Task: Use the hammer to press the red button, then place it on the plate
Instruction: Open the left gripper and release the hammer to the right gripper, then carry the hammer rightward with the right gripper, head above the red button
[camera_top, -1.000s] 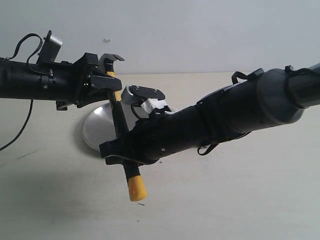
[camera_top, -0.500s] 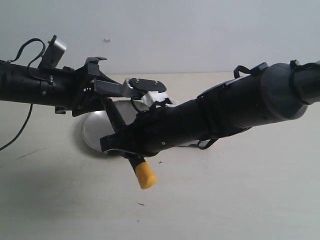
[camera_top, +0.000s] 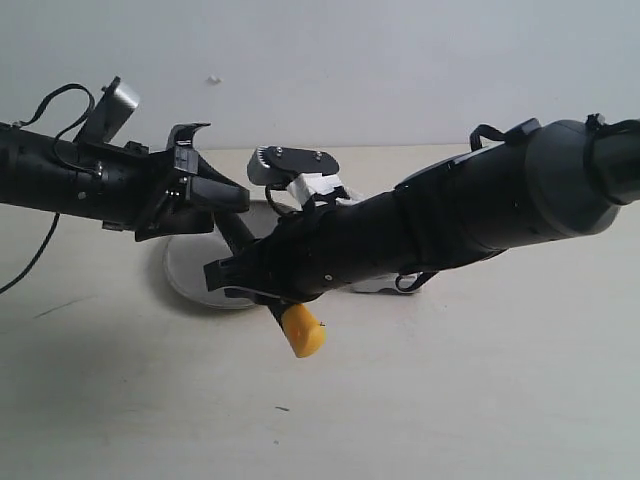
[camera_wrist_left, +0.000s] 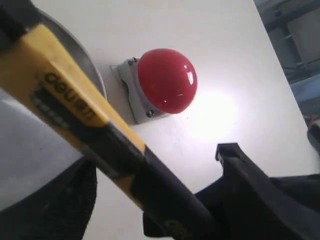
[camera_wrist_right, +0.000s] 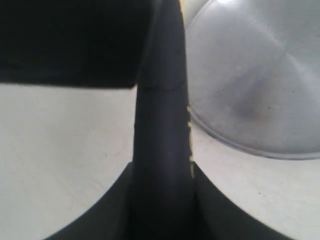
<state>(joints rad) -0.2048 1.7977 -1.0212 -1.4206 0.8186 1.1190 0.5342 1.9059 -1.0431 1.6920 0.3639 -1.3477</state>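
The right gripper (camera_top: 252, 290) clasps the hammer (camera_top: 303, 331) by its black handle, tilted above the plate (camera_top: 188, 275). The left gripper (camera_top: 212, 165) stands open and empty. The pressing step seems next: bring the head down on the red button (camera_wrist_left: 166, 80), just right of the plate.

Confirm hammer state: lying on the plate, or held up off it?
Held up, not on the plate. The hammer slants through the shut right tool, yellow end hanging clear of the table.
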